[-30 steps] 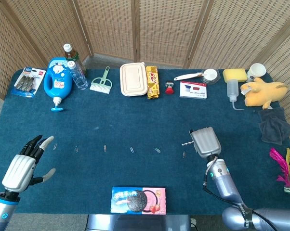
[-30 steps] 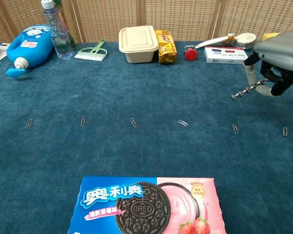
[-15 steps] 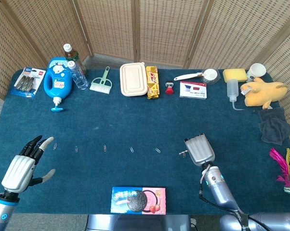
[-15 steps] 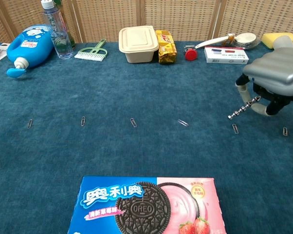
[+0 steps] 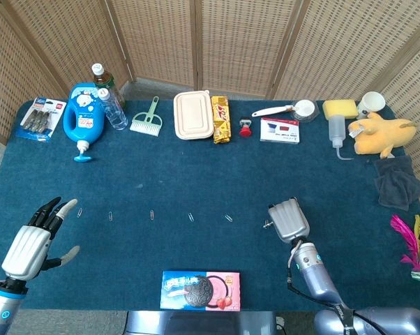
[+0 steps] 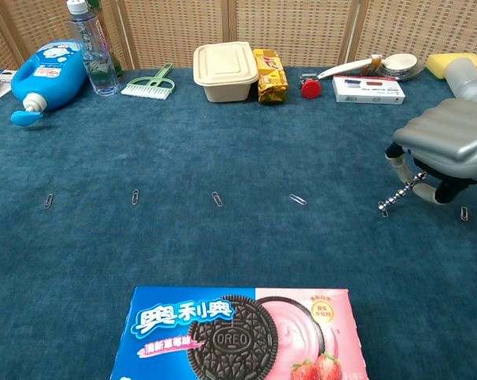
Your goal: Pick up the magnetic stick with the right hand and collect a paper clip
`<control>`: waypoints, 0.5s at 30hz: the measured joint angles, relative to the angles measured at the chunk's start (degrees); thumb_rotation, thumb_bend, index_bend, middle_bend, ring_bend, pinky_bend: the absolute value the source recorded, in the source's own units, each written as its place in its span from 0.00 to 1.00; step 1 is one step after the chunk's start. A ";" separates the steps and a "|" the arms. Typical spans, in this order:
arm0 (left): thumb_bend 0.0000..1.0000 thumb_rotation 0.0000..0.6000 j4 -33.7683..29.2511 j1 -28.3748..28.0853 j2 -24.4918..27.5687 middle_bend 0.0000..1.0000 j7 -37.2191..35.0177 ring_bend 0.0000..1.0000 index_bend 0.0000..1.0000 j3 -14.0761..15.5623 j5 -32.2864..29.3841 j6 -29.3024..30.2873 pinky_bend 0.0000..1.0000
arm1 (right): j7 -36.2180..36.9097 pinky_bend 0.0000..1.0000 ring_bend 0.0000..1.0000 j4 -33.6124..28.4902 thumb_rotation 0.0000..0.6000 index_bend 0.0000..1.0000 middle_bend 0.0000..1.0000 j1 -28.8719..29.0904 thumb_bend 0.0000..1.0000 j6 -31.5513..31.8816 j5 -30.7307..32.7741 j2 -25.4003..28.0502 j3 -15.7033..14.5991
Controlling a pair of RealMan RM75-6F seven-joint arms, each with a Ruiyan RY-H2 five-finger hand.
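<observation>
One beaded metal magnetic stick (image 6: 402,193), wire paper clip (image 6: 384,210), blue carpet (image 6: 246,150)

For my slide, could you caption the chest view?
Right hand lowers the magnetic stick tip onto a paper clip.

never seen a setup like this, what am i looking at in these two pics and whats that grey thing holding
Both pictures come from one robot's own cameras: one looks down from its head, the other forward from its chest. The grey thing is its right hand, on a metal arm. It holds a thin magnetic stick, whose tip is down at a paper clip on the blue table. Its left hand hovers open, holding nothing. More paper clips lie in a row. A cookie box sits nearest the robot, and a blue bottle and a lidded container line the far edge.
</observation>
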 measured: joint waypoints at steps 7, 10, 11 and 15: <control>0.42 1.00 0.02 0.00 -0.01 0.15 0.06 0.03 0.01 -0.04 -0.18 -0.09 0.10 | -0.28 0.58 0.82 1.10 1.00 0.62 0.87 -0.03 0.45 -0.26 0.70 -0.24 0.30; 0.42 1.00 0.03 0.01 -0.01 0.15 0.06 0.03 0.01 -0.02 -0.24 -0.15 0.10 | -0.34 0.58 0.82 1.76 1.00 0.62 0.87 0.02 0.45 -0.76 1.19 -0.37 0.42; 0.42 1.00 0.05 0.01 -0.01 0.15 0.06 0.03 0.01 -0.03 -0.28 -0.14 0.10 | -0.31 0.58 0.82 1.86 1.00 0.62 0.87 0.03 0.45 -0.88 1.29 -0.38 0.45; 0.42 1.00 -0.01 -0.01 0.02 0.15 0.07 0.03 0.01 -0.10 -0.27 -0.10 0.10 | -0.20 0.58 0.82 2.14 1.00 0.62 0.87 0.05 0.45 -1.02 1.33 -0.30 0.60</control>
